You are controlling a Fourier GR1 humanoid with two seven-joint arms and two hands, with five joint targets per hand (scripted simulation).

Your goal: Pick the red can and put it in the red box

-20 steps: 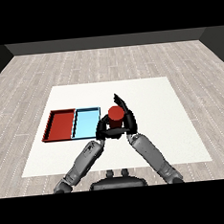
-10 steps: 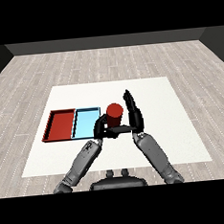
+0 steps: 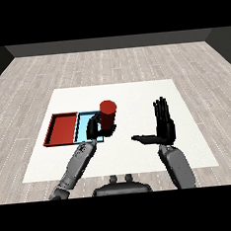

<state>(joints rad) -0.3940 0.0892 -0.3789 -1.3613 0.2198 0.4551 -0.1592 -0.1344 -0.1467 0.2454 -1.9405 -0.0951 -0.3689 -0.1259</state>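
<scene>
1. The left hand (image 3: pixel 95 127), just left of the frame's centre, has its fingers curled round the lower part of the red can (image 3: pixel 108 116) and holds it upright.
2. The right hand (image 3: pixel 164 125), right of centre, is spread flat with its fingers straight and pointing up the frame and its thumb stretched toward the left; it has hold of nothing and stands well apart from the can.
3. The red can sits at the right edge of the light blue tray (image 3: pixel 83 126), overlapping that tray's right rim in this view. Whether it is lifted off the surface or resting on it cannot be told from here.
4. The red tray (image 3: pixel 62 128) lies further to the left, touching the blue tray's left side, and shows nothing inside it.
5. Both trays lie on the white table (image 3: pixel 135 93), which fills the middle of the frame.
6. Judged from this, the picking part looks done: the can is in the left hand's grasp.
7. What is left is the carry leftward across the blue tray, then setting the can down inside the red tray and letting go.
</scene>
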